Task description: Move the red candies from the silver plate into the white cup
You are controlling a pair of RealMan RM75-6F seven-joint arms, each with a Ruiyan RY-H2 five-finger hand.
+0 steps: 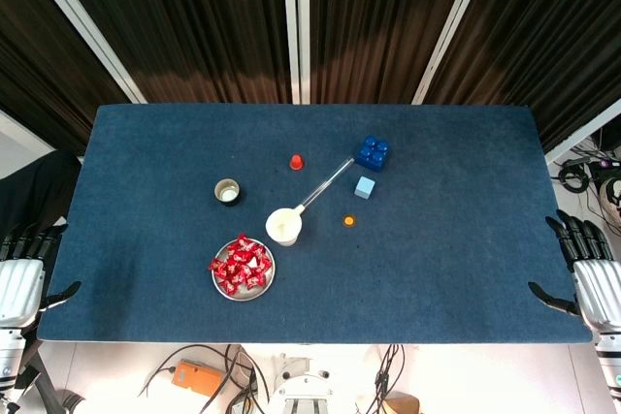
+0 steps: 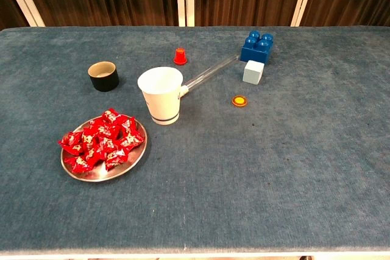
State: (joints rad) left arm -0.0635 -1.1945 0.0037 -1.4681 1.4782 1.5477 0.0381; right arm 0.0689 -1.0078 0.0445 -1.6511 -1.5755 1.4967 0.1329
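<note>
head view / hands: I see my left hand (image 1: 21, 283) parked at the left bench edge and my right hand (image 1: 594, 278) at the right edge, both holding nothing with fingers apart, well clear of the work.
head view / task things: red candies (image 1: 242, 266) heaped on the silver plate (image 1: 218, 285), near the front edge left of centre; white cup (image 1: 283, 226) just beside the plate, up and to the right.
head view / progress: I judge nothing moved yet; the cup interior reads plain white, and the whole pile is left to shift.
chest view / hands: neither shows here.
chest view / candies: red candies (image 2: 100, 140) in glossy crinkled wrappers, small and loose, piled and overlapping.
chest view / plate: silver plate (image 2: 138, 156) is shallow, round, shiny metal.
chest view / cup: white cup (image 2: 161, 97) is tapered, paper-like, upright, with a thin dark band low on the wall; close to the plate rim but apart.
chest view / bench: bench (image 2: 274, 168) has a blue felt-like cover.
chest view / clutter: clear thin tube (image 2: 210, 72) lying behind the cup, blue brick (image 2: 256, 47), pale cube (image 2: 253, 72).
</note>
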